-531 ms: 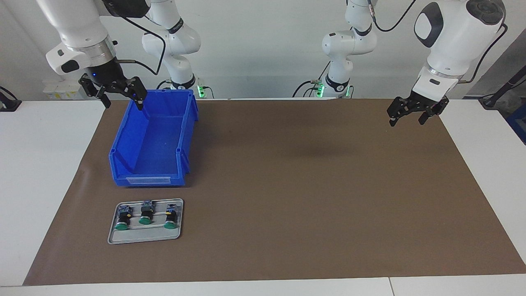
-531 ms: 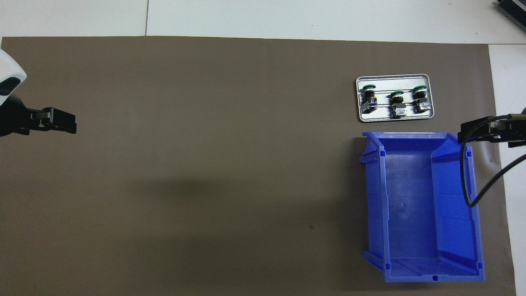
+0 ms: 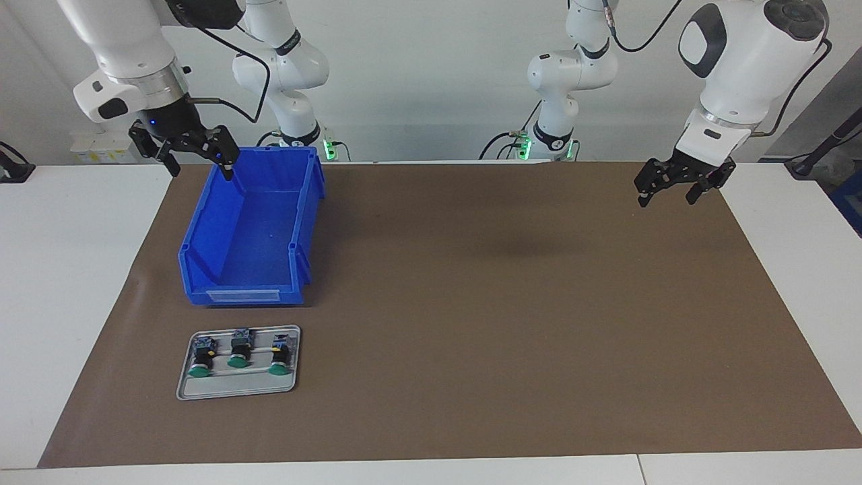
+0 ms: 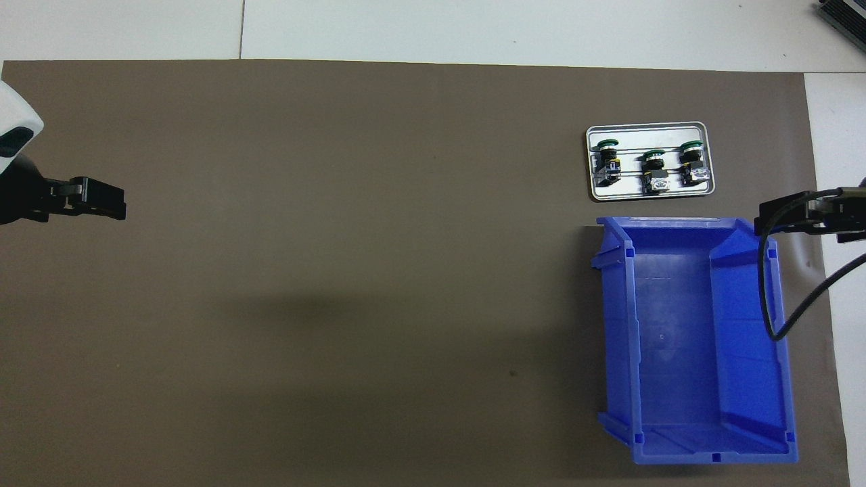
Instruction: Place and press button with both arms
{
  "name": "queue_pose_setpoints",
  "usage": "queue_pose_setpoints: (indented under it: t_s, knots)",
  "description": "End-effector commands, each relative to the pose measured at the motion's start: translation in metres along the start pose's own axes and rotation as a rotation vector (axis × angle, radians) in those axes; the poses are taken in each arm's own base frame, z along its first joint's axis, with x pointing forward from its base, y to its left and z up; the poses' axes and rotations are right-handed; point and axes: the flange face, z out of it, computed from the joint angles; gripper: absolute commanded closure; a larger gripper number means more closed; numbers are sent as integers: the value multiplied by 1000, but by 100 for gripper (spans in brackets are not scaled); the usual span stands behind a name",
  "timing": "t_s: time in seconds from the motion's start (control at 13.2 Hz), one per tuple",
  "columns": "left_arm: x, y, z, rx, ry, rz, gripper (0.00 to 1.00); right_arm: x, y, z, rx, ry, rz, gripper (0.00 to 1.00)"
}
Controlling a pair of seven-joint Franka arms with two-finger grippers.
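Three buttons with green caps [image 3: 237, 350] [image 4: 653, 169] lie on their sides in a small metal tray [image 3: 236, 389] [image 4: 646, 127] toward the right arm's end of the table. My right gripper [image 3: 202, 168] [image 4: 768, 220] hangs open and empty in the air over the rim of the blue bin [image 3: 249, 222] [image 4: 676, 338]. My left gripper [image 3: 667, 197] [image 4: 111, 201] hangs open and empty over the brown mat [image 3: 505, 303] at the left arm's end, well apart from the buttons.
The blue bin has nothing in it and stands between the tray and the robots, its low front facing the tray. A black cable [image 4: 798, 304] droops from the right wrist over the bin's side. White table [image 3: 74, 269] borders the mat.
The right gripper has barely moved over the bin. The left gripper, the buttons and the bin stay where they were.
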Motion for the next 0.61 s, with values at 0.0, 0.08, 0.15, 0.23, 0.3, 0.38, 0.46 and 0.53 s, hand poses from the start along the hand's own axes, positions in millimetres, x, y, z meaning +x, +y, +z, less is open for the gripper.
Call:
queue_pose_setpoints:
  t_s: [0.0, 0.08, 0.15, 0.23, 0.3, 0.38, 0.46, 0.53]
  knots:
    - [-8, -1, -2, -8, 9, -7, 0, 6, 8, 13, -2, 44, 2, 0]
    - [-8, -2, -2, -7, 9, -9, 0, 14, 15, 21, 0, 71, 12, 0]
    - [-8, -2, -2, -7, 9, -9, 0, 23, 19, 30, 2, 83, 10, 0]
    - [-8, -2, -2, -7, 9, -9, 0, 34, 21, 40, 1, 100, -9, 0]
    - [-8, -2, -2, -8, 10, -9, 0, 51, 19, 59, 1, 96, -13, 0]
    - [-8, -2, -2, -7, 9, -9, 0, 69, 18, 75, 13, 118, -7, 0]
    - [-8, -2, -2, -7, 9, -9, 0, 87, 18, 98, 11, 135, -8, 0]
    - [-8, -2, -2, -7, 9, -9, 0, 103, 16, 123, 10, 147, -16, 0]
